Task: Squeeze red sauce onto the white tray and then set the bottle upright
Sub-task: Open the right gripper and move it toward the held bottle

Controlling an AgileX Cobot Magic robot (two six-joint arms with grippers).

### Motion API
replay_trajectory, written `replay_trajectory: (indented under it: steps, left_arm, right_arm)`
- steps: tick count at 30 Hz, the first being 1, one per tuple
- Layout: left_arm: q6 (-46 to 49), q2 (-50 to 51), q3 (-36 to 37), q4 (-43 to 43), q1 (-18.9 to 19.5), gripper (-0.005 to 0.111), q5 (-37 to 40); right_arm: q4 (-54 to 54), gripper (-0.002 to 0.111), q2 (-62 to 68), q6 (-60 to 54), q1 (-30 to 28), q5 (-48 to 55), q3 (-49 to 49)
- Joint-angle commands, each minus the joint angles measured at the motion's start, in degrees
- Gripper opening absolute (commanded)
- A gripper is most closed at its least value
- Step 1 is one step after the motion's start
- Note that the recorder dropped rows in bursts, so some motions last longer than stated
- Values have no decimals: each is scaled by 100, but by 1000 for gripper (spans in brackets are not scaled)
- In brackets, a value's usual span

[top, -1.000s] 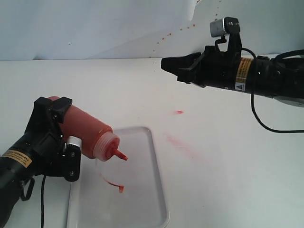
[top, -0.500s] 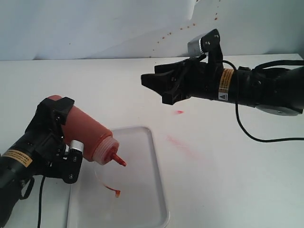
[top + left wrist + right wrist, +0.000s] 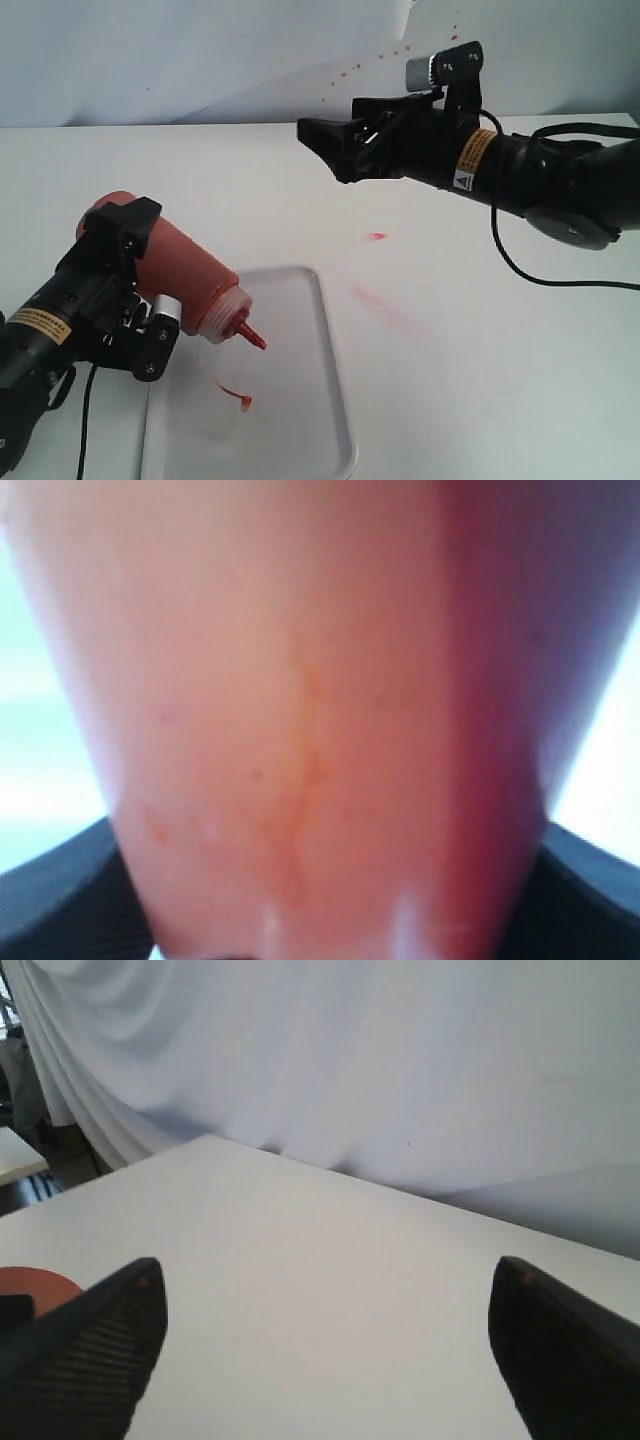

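The orange-red bottle (image 3: pixel 185 275) hangs tilted over the near-left of the table, its red nozzle (image 3: pixel 250 338) pointing down over the white tray (image 3: pixel 305 420). My left gripper (image 3: pixel 140 285) is shut on the bottle's body. In the left wrist view the bottle (image 3: pixel 300 730) fills the picture, with dark fingers (image 3: pixel 60 895) at its sides. A small blob and thin curl of red sauce (image 3: pixel 240 397) lie on the tray below the nozzle. My right gripper (image 3: pixel 325 150) hovers open and empty above the table's far middle; in its wrist view the gripper (image 3: pixel 325 1310) spans bare table, with the bottle's base (image 3: pixel 35 1285) at the edge.
Faint red smears (image 3: pixel 375 300) and a small red spot (image 3: pixel 376 236) mark the white table right of the tray. A white backdrop with red specks (image 3: pixel 395 52) rises behind. The right arm's black cable (image 3: pixel 540 270) loops above the table.
My right gripper has opened from shut and reached further left above the table. The left gripper keeps its hold; the bottle has shifted only slightly.
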Motion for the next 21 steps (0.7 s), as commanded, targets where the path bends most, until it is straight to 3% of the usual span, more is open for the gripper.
replay_trajectory:
  steps: [1,4,8,11,14,21]
  left_arm:
    - [-10,-34,-174,-27,-24,0,-273]
    - [3,-34,-270,-27,-24,0,-273]
    - [293,-34,-323,-27,-24,0,-273]
    - [368,-34,-323,-27,-24,0,-273]
    - [386,-34,-323,-27,-24,0,-273]
    - [386,-34,-323,-27,-24,0,-273]
  right_arm:
    - [-317,80,5,199,17,1648,-450]
    - [-1389,80,5,1023,17,2670,-857]
    - [-2542,78,5,1928,2,1834,-936]
    - [-2891,68,5,2371,2,1188,-1024]
    - [-3317,59,5,2927,2,1250,-1220]
    - [-3855,59,5,3170,-20,1340,-1298]
